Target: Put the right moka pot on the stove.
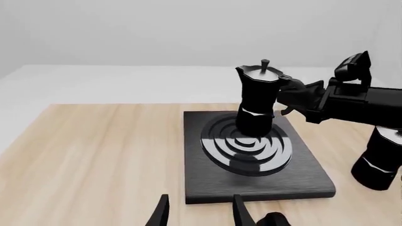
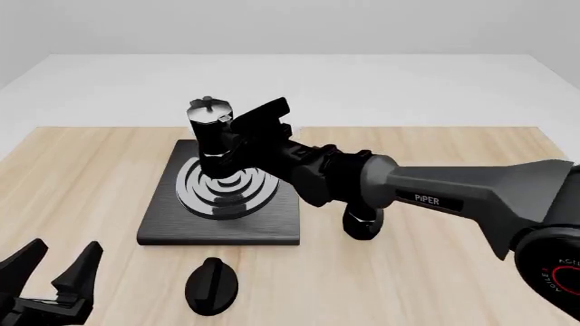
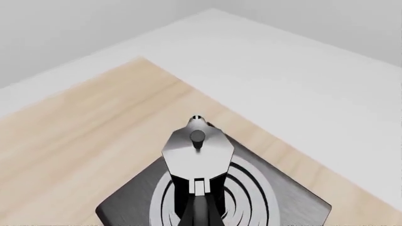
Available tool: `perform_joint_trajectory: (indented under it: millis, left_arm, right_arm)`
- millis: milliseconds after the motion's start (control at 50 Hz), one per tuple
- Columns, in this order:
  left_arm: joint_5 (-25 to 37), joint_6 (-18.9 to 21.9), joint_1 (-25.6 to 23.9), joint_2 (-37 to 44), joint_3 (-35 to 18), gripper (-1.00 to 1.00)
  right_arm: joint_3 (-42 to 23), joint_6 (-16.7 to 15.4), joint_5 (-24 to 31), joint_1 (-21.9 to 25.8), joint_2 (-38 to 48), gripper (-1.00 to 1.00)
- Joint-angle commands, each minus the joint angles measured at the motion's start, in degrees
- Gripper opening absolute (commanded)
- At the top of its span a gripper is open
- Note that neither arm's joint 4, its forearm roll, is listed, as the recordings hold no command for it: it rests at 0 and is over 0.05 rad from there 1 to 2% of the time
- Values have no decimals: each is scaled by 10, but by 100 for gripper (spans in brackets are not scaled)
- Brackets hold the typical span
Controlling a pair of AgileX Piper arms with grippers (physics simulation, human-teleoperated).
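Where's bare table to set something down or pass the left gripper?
Free: the wood left of the stove, and the table right of the knob. Crowded: the burner, with the moka pot in the right gripper, and the second pot under that arm.

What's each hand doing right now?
Left hand: open, holding nothing.
Right hand: shut on the right moka pot, over the stove.

Bright, even light is filling all three views; everything is showing sharp, without blur. Soft highlights are glinting on the stove (image 2: 219,221) rings and the pot's lid (image 3: 197,149); shadows are staying faint.
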Motion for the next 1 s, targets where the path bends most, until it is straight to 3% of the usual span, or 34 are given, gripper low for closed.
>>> perform_joint_trajectory:
  millis: [20, 400, 1000]
  left_arm:
    - [3, -3, -2, -2, 0, 100]
    - [0, -2, -4, 2, 0, 100]
    - [2, -9, -6, 2, 0, 100]
  right_arm:
    - [-8, -4, -22, -7, 6, -100]
    - [-31, -15, -24, -24, 46, -100]
    - [-67, 5, -22, -22, 108, -100]
